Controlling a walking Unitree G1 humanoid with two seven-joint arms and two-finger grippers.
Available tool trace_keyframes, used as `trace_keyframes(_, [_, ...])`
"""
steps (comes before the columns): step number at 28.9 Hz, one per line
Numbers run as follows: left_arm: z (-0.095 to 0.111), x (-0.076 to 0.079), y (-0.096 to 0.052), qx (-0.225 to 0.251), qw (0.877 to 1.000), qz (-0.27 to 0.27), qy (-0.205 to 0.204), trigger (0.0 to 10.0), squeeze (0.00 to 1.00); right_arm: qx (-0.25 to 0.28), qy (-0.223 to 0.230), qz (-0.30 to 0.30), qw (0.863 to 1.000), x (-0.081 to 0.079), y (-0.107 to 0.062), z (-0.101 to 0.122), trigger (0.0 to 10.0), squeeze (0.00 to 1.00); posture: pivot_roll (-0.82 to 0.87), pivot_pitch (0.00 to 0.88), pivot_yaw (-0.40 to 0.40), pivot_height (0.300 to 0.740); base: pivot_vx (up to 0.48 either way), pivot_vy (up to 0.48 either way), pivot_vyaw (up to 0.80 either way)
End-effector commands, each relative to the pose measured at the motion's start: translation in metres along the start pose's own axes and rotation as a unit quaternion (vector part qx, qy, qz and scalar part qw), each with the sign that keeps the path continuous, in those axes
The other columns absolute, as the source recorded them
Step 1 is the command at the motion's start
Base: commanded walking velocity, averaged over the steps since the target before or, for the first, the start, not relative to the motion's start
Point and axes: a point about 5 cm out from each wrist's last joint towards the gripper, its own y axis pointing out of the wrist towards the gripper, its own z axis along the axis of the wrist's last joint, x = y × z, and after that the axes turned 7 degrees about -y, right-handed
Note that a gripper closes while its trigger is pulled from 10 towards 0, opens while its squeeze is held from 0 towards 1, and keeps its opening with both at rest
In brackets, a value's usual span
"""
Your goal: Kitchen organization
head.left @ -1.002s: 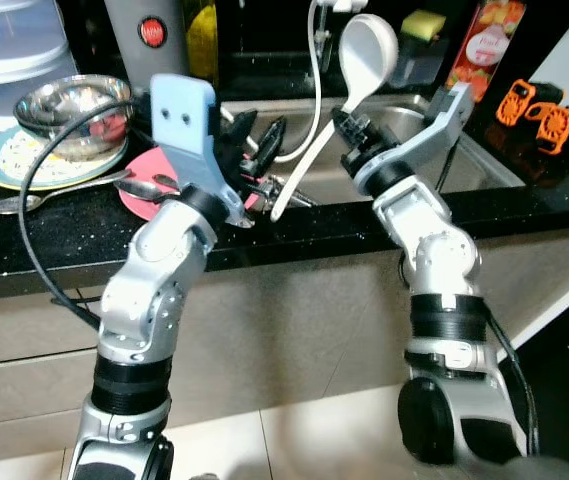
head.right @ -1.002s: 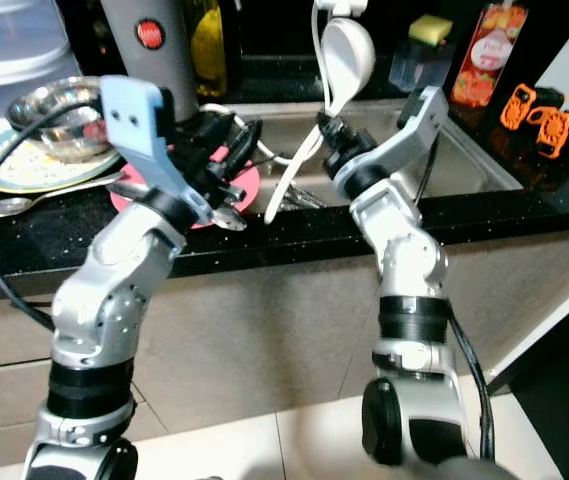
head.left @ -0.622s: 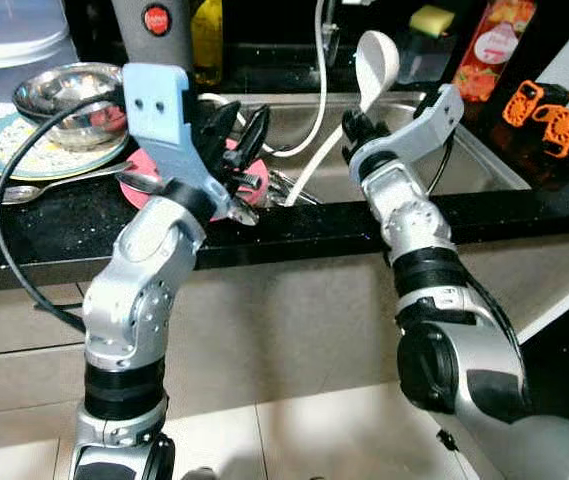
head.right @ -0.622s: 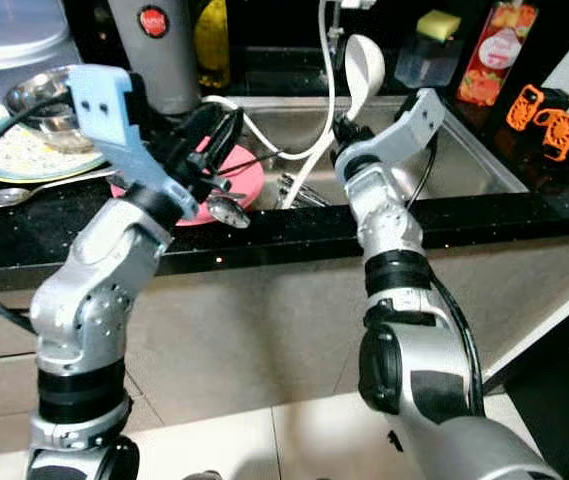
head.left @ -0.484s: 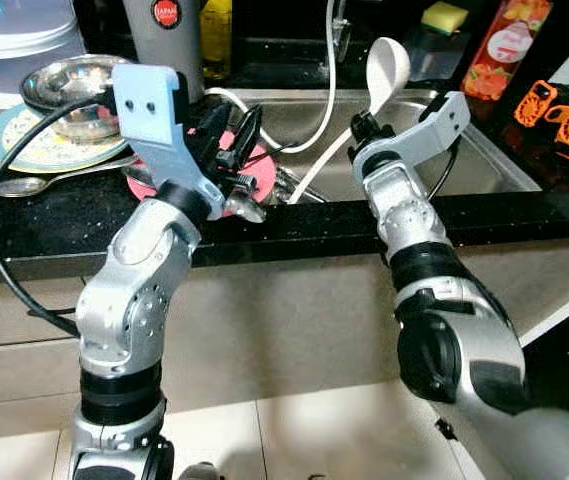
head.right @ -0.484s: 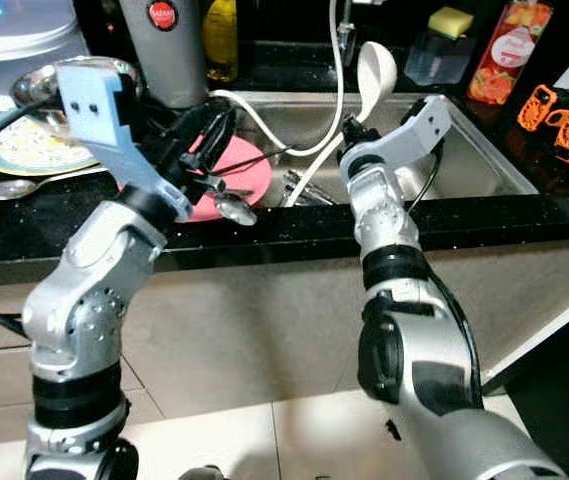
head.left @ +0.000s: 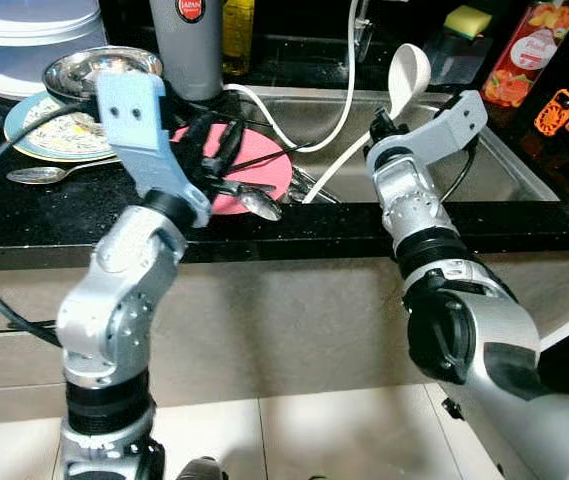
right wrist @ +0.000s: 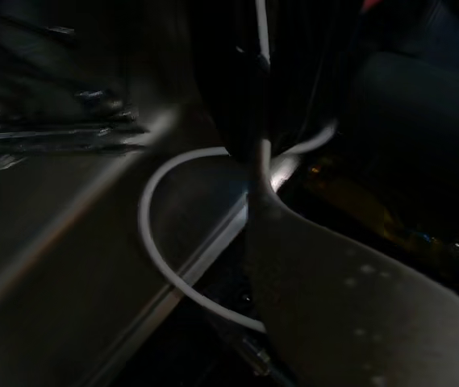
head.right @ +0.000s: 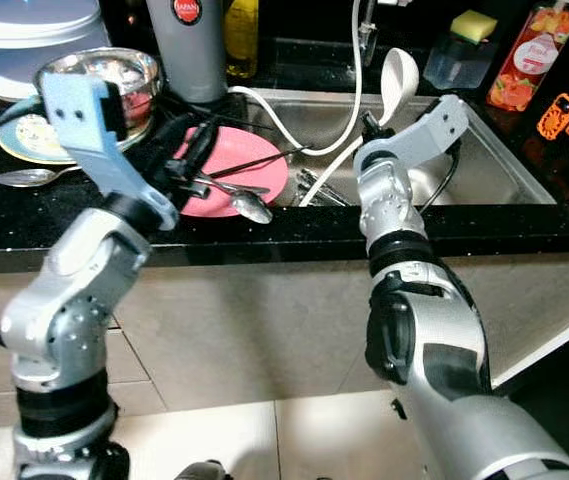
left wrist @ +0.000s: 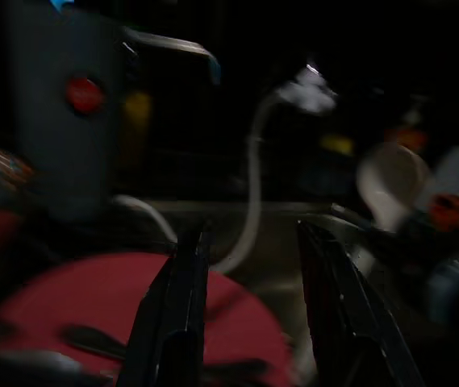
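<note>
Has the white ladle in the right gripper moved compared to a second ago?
Cannot tell. The camera itself shifted. The white ladle stays upright in the right gripper, over the sink beside the white hose.

Open black countertop [head.left: 54,215] between the pink plate [head.left: 249,165] and the lone spoon [head.left: 39,174]: free passage there. Further back, blocked by a steel bowl [head.left: 84,70] on a patterned plate [head.left: 29,140], a white container [head.left: 29,35] and a grey thermos [head.left: 189,45]. Over the pink plate, crossed by metal spoons [head.right: 239,200] and the left gripper [head.left: 219,165]. Above the sink [head.left: 504,160], cut by a white hose [head.left: 339,95] and a raised white ladle [head.left: 404,75]. Right basin floor open.
</note>
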Motion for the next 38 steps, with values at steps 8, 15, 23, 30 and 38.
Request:
trace_keyframes(8, [0.004, -0.002, 0.006, 0.003, 1.0, -0.007, 0.015, 10.0, 0.0, 0.075, 0.084, -0.036, 0.993, 0.013, 0.004, 0.034, 10.0, 0.0, 0.32, 0.081, -0.055, 0.74, 0.0, 0.0, 0.0])
trace_keyframes(15, [0.003, -0.001, 0.005, -0.001, 1.0, -0.007, 0.014, 10.0, 0.0, 0.026, 0.007, -0.104, 0.994, 0.031, 0.002, 0.023, 10.0, 0.0, 0.33, 0.07, -0.059, 0.74, 0.0, 0.0, 0.0])
trace_keyframes(23, [-0.004, -0.006, 0.007, -0.048, 0.993, 0.0, 0.106, 10.0, 0.0, -0.051, -0.19, -0.135, 0.971, 0.053, -0.003, 0.006, 10.0, 0.0, 0.31, 0.058, -0.061, 0.74, 0.0, 0.0, 0.0])
trace_keyframes(30, [-0.019, -0.019, 0.01, -0.121, 0.984, 0.02, 0.131, 10.0, 0.0, -0.097, -0.305, -0.115, 0.94, 0.065, -0.008, -0.009, 10.0, 0.0, 0.3, 0.054, -0.051, 0.74, 0.0, 0.0, 0.0])
trace_keyframes(38, [-0.04, -0.013, 0.01, -0.221, 0.975, -0.012, 0.037, 10.0, 0.0, -0.143, -0.159, -0.192, 0.958, 0.087, -0.018, -0.022, 10.0, 0.0, 0.28, 0.053, -0.026, 0.74, 0.0, 0.0, 0.0])
